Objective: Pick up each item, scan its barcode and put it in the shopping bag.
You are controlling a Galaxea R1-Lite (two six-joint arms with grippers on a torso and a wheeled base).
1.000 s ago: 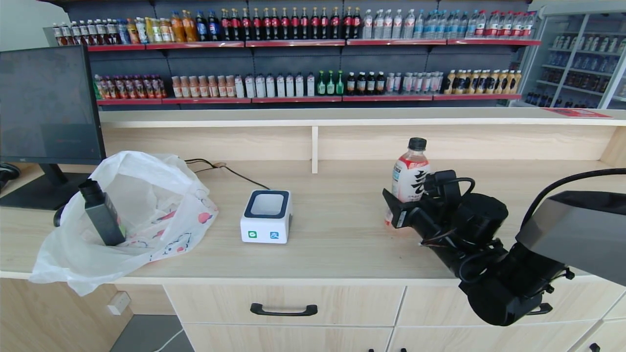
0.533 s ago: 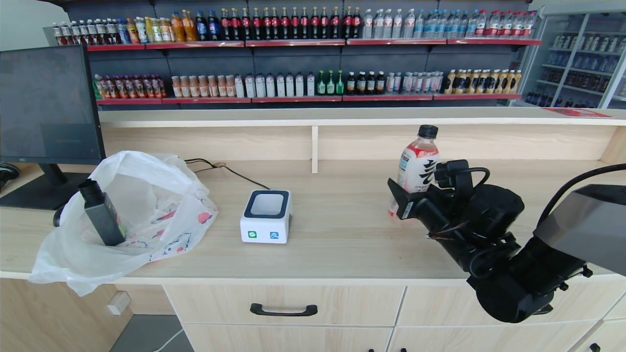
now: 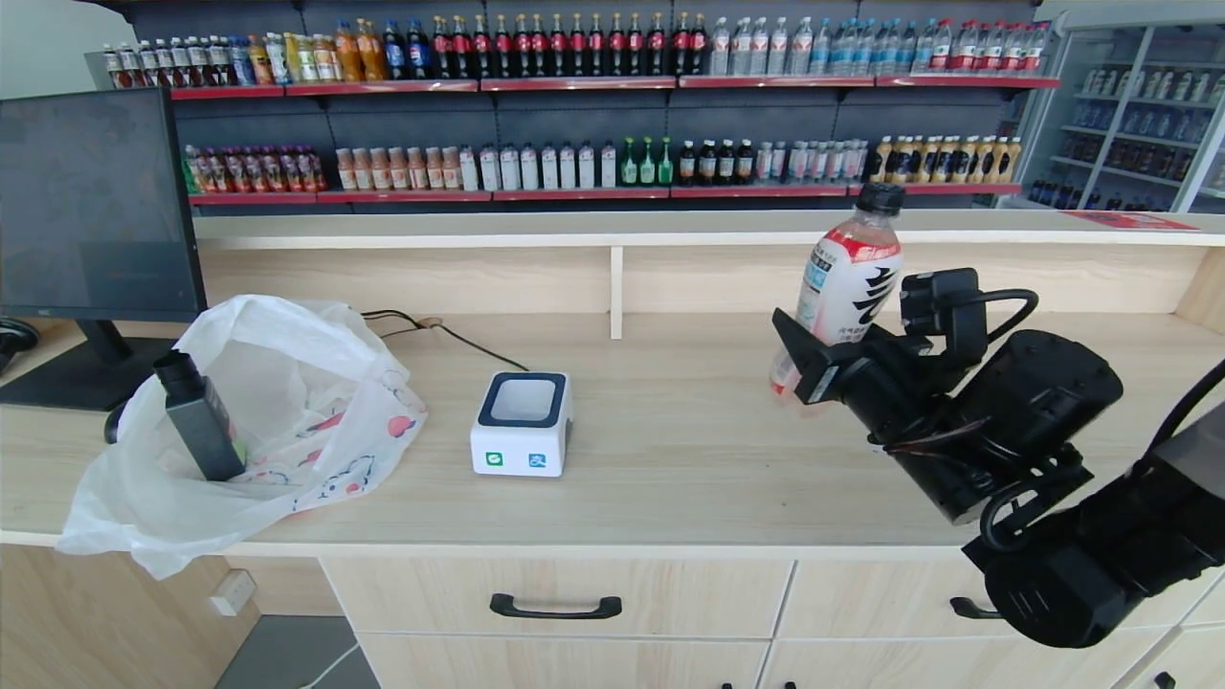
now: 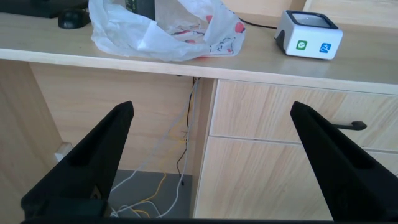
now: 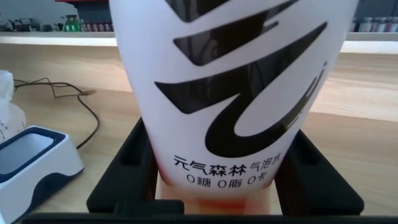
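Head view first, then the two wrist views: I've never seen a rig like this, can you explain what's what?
This is a two-armed robot at a shop checkout counter. The head view comes from a camera on its head, looking down at the counter. In it, the right gripper is shut on a drink bottle with a black cap, held above the counter. On the counter sit a white barcode scanner, a white plastic shopping bag with a dark grey item standing in it, and a monitor. The right wrist view looks from that arm's wrist straight at the bottle between its fingers. The left wrist view looks out between the fingers of the open left gripper, which hangs low in front of the drawers.
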